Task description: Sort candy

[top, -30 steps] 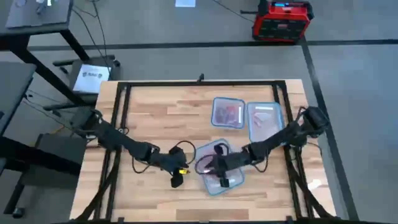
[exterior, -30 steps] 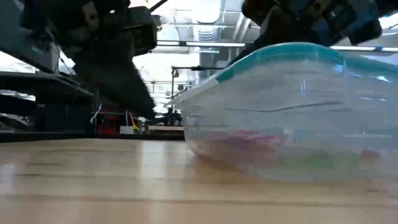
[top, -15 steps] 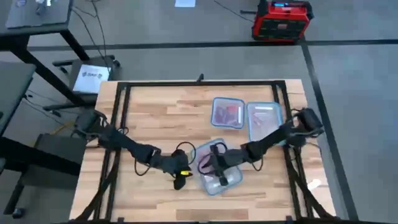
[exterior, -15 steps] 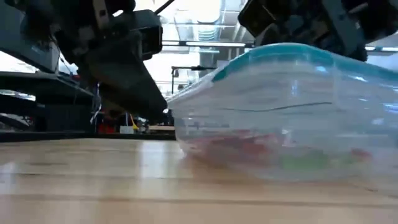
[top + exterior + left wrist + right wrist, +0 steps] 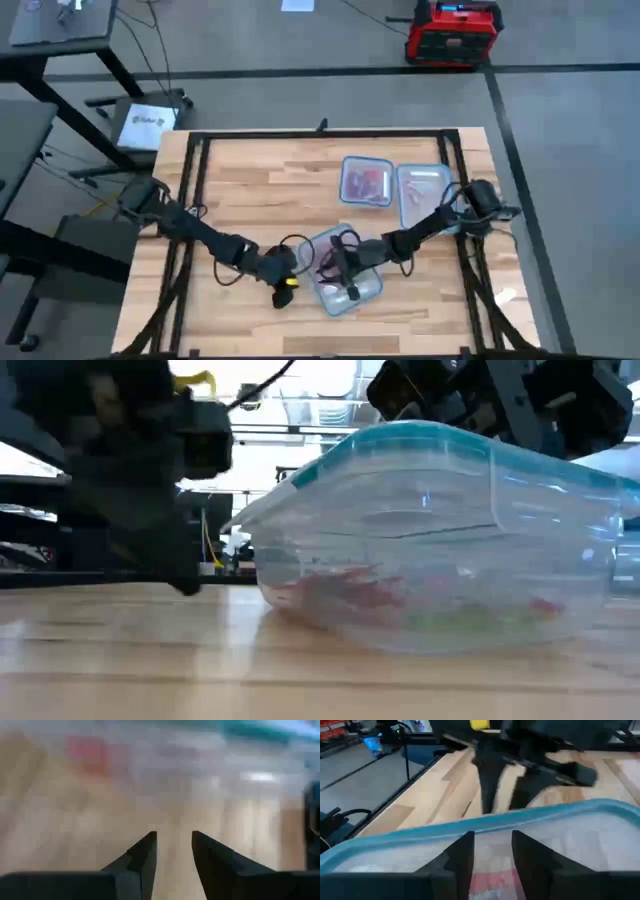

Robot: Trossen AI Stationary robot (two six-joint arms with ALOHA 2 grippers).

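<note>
Many small, light, slippery red-wrapped candies (image 5: 345, 588) fill the clear teal-rimmed plastic tub (image 5: 345, 270); both part-open, empty grippers, left (image 5: 283, 293) and right (image 5: 345, 283), should pinch wrapper ends.

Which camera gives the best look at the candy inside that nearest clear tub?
The low view: red candy shows through the near tub's clear wall. The high view shows only dark arms over it; the left wrist view a pink blur; the right wrist view a red patch under the rim.

Overhead, table-level, wrist views share tub (image 5: 430, 540).
</note>
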